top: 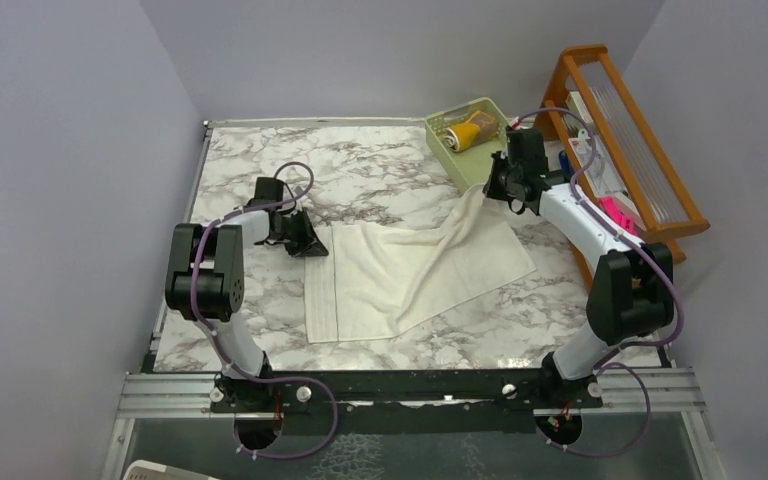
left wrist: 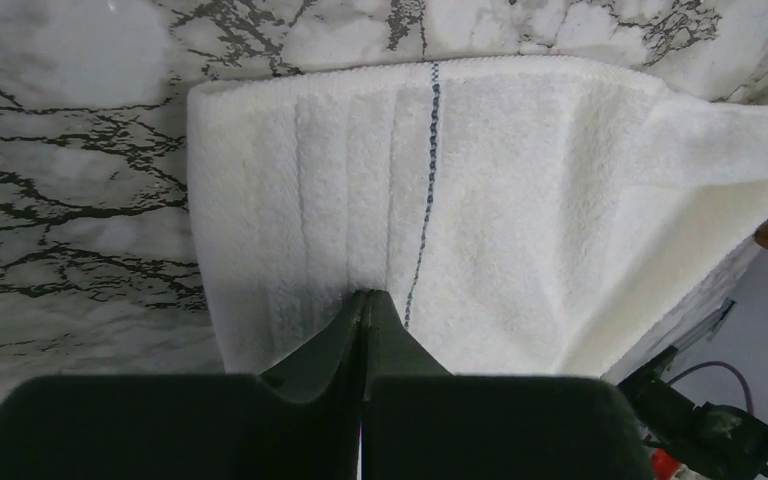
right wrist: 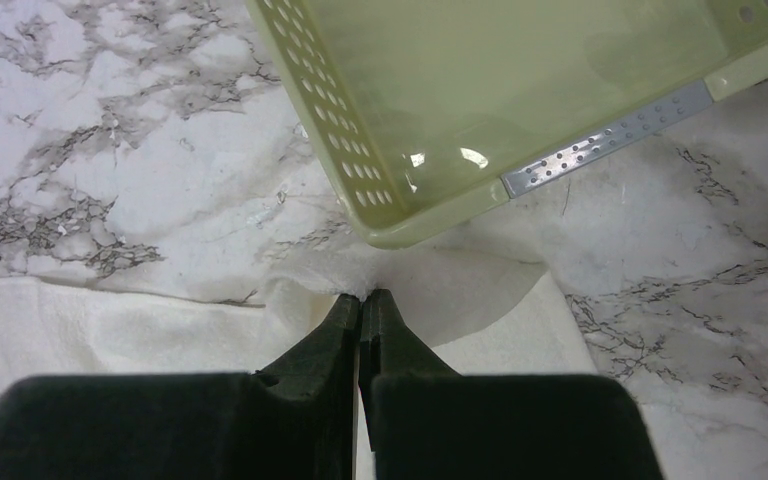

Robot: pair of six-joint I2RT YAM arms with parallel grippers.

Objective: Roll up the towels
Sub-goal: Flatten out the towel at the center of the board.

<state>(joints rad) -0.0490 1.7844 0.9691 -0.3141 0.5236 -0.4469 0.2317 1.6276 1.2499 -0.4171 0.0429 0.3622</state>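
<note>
The cream-white towel (top: 400,275) lies spread on the marble table. Its far right corner is pulled up toward the basket. My right gripper (top: 497,190) is shut on that raised corner; in the right wrist view the jaws (right wrist: 363,296) pinch a bunch of cloth (right wrist: 460,290) just in front of the basket's corner. My left gripper (top: 307,245) is at the towel's far left end. In the left wrist view its jaws (left wrist: 367,295) are closed on the towel (left wrist: 520,200), where ridges of cloth run into the tips. A mustard-yellow rolled towel (top: 477,128) lies in the basket. I see a tan-brown towel beside it.
The pale green plastic basket (top: 438,148) stands at the back right, also in the right wrist view (right wrist: 440,215), close to my right gripper. A wooden rack (top: 660,190) with pink and other items stands along the right edge. Grey walls enclose the table.
</note>
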